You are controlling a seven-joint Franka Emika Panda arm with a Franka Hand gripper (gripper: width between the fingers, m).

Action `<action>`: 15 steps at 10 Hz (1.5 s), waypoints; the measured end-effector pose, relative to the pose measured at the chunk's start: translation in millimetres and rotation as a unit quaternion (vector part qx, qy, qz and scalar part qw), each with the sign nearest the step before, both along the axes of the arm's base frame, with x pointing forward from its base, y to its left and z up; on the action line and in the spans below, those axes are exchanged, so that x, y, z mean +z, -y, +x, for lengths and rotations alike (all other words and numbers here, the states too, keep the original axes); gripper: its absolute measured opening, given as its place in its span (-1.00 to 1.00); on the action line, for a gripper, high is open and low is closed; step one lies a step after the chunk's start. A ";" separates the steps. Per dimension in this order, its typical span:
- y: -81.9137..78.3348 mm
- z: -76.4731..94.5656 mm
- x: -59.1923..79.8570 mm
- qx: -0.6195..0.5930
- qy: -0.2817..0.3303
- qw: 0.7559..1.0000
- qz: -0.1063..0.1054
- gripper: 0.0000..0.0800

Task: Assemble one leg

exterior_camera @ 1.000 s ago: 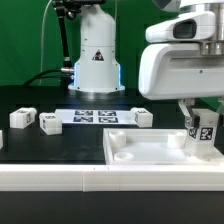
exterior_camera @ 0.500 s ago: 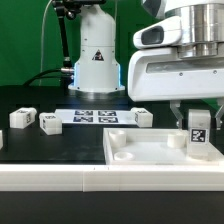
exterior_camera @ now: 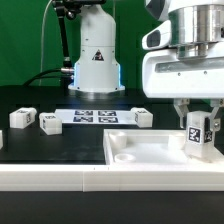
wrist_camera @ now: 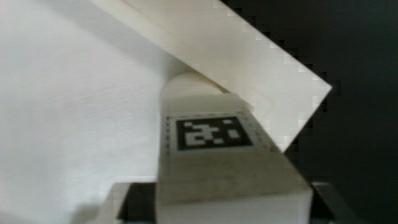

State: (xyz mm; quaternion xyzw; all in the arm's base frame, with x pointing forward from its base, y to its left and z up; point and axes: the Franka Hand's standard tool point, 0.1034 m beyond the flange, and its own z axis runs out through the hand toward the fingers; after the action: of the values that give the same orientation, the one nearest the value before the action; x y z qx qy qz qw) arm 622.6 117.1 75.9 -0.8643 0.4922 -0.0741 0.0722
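Note:
My gripper point(exterior_camera: 200, 120) is shut on a leg point(exterior_camera: 200, 143), a small white block with a black-and-white tag. It holds the leg upright over the near right corner of the large white panel point(exterior_camera: 140, 150), its lower end at a recessed corner. In the wrist view the leg point(wrist_camera: 222, 140) runs out from between the dark fingers point(wrist_camera: 128, 202), with the panel point(wrist_camera: 71, 100) behind it. Four more legs lie on the black table: three at the exterior view's left point(exterior_camera: 20, 118) point(exterior_camera: 50, 122), one of them cut off by the frame, and one behind the panel point(exterior_camera: 143, 117).
The marker board point(exterior_camera: 95, 116) lies flat on the table between the loose legs. The robot's white base point(exterior_camera: 95, 55) stands behind it before a green backdrop. A white ledge point(exterior_camera: 60, 175) runs along the front edge.
The wrist has turned and shifted a little sideways over the panel's right corner. The held leg is still upright and at about the same height. The loose legs have not moved.

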 end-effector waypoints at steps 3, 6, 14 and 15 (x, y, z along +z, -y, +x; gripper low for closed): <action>-3.4 -1.7 -0.3 -0.109 -0.009 0.994 0.030 -0.12; -3.1 -0.8 0.4 -0.061 -0.005 0.998 0.021 0.54; -10.3 0.9 4.7 0.290 -0.003 0.956 -0.045 0.62; -11.9 1.7 4.9 0.344 -0.009 0.937 -0.057 0.62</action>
State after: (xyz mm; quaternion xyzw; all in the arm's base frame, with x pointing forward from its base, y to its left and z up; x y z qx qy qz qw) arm 624.3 129.0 80.8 -0.9841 0.1603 -0.0649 0.0400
